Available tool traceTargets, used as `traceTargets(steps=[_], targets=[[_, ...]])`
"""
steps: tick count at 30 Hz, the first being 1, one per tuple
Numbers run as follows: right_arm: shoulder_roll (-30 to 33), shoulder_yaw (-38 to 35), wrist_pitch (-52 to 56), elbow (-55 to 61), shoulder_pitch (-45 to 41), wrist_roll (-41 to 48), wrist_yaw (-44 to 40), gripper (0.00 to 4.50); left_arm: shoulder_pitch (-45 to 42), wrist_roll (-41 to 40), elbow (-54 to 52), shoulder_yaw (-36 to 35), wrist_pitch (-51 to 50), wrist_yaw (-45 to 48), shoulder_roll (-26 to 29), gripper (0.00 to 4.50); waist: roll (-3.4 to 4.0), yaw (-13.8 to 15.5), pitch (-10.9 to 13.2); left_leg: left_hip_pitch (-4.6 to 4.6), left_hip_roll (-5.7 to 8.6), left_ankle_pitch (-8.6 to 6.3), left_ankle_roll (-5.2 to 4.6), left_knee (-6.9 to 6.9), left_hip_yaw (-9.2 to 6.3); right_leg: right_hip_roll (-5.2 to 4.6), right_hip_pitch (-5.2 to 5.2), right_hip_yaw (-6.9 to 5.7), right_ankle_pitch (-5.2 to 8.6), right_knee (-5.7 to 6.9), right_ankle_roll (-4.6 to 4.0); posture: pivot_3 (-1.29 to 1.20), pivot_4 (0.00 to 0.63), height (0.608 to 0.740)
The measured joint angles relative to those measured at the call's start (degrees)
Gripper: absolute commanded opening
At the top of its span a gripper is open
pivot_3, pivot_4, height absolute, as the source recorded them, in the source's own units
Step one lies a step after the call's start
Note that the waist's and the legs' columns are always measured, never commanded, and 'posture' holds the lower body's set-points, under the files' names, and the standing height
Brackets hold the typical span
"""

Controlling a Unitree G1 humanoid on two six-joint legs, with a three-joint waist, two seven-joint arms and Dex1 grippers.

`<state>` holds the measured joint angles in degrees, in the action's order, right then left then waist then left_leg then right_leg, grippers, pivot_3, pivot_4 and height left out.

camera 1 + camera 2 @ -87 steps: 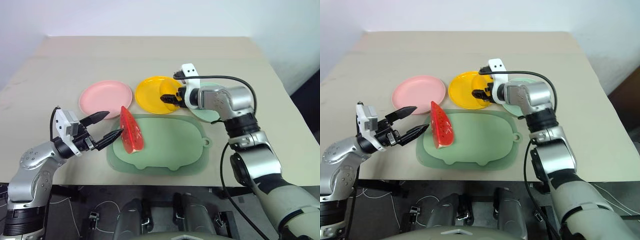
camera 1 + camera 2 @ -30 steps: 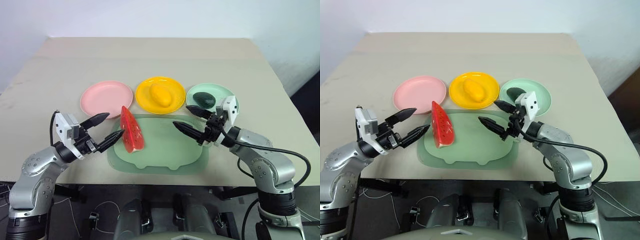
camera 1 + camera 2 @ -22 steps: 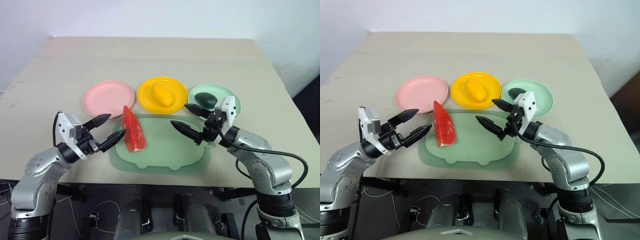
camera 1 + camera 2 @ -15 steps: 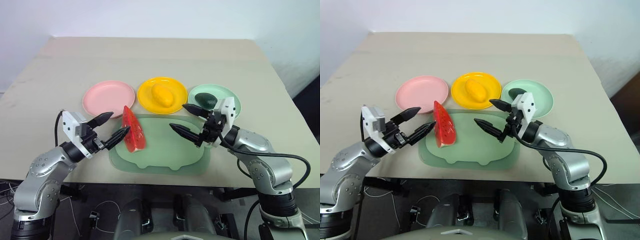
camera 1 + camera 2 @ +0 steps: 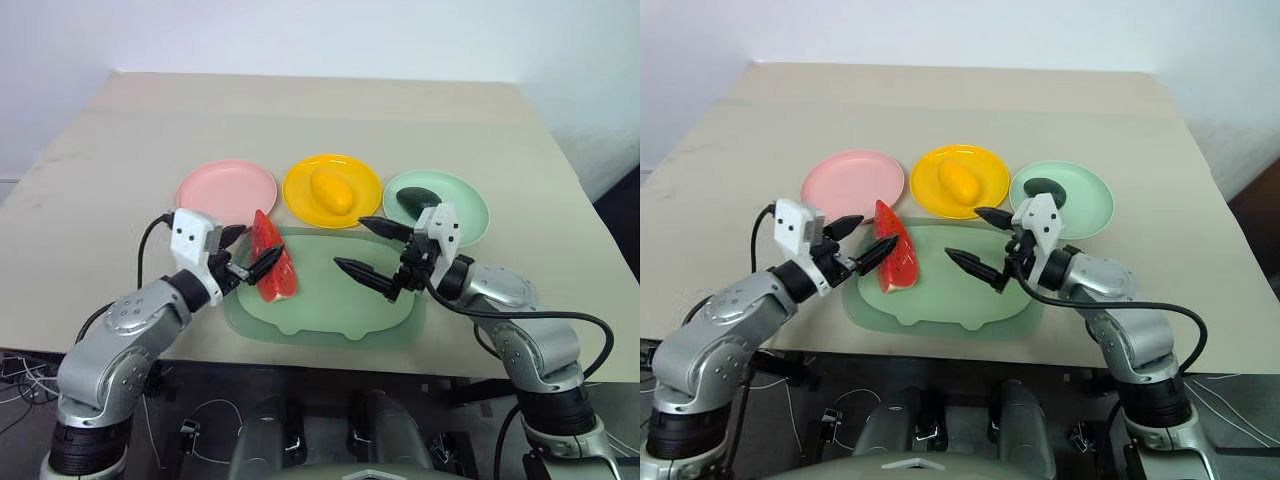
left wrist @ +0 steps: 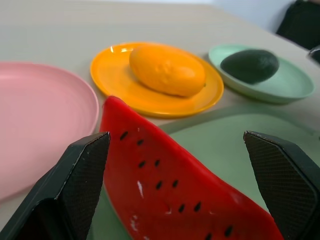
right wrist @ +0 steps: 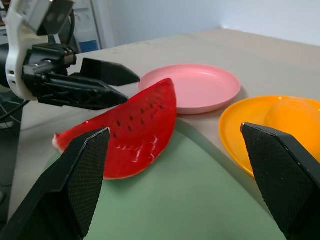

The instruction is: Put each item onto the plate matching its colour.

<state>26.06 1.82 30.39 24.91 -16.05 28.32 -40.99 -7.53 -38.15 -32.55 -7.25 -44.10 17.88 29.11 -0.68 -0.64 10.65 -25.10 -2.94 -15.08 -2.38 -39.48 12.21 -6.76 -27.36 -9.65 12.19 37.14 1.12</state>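
You have a beige table (image 5: 120,160) before a plain pale wall, with little on it besides the task's things. At the far left of the row sits the pink plate (image 5: 226,187), bare. Near of it, your left gripper (image 5: 247,252) comes in level from the left with its two black fingers spread wide, one tip on the far side and one on the near side of the watermelon wedge (image 5: 271,260); in the left wrist view the wedge lies between the fingers, but you cannot tell whether either tip touches it. The wedge stands on its rind at the left end of the large pale-green tray (image 5: 325,305), leaning a little, its far tip close to the pink plate's near rim. A black cable loops off the left wrist, clear of the plates.

In the middle of the row the yellow plate (image 5: 300,195) carries the yellow mango-like fruit (image 5: 331,190). Your right gripper (image 5: 368,248) hovers over the right half of the tray, pointing left toward the wedge, fingers spread and pinching nothing; it stands well apart from the wedge, with bare tray between them. Behind it, at the right end of the row, the mint green plate (image 5: 465,222) holds the dark green avocado (image 5: 416,201); the right gripper's white housing crosses that plate's near rim.
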Motion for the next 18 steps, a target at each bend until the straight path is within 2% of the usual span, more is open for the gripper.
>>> traceTargets(steps=[7,18], targets=[[0.5,-0.1,-1.1,-0.7,0.0,-0.7,0.0,4.45,-1.2,-0.1,0.1,1.3,-5.6,-1.3,0.3,4.50,0.00,0.0,0.0,0.06,-0.01,0.00,0.00,-0.02,-0.01,0.00,0.04,-0.01,0.02,0.03,0.02,0.00,0.150,0.696],[0.1,1.2,-1.6,-1.4,-0.1,-2.2,1.6,4.45,-4.2,-0.4,2.1,1.3,-11.8,1.9,5.0,4.50,0.00,0.0,0.0,0.05,-0.01,-0.01,0.01,-0.03,-0.02,-0.01,0.04,-0.01,0.01,0.02,-0.01,0.00,0.150,0.696]])
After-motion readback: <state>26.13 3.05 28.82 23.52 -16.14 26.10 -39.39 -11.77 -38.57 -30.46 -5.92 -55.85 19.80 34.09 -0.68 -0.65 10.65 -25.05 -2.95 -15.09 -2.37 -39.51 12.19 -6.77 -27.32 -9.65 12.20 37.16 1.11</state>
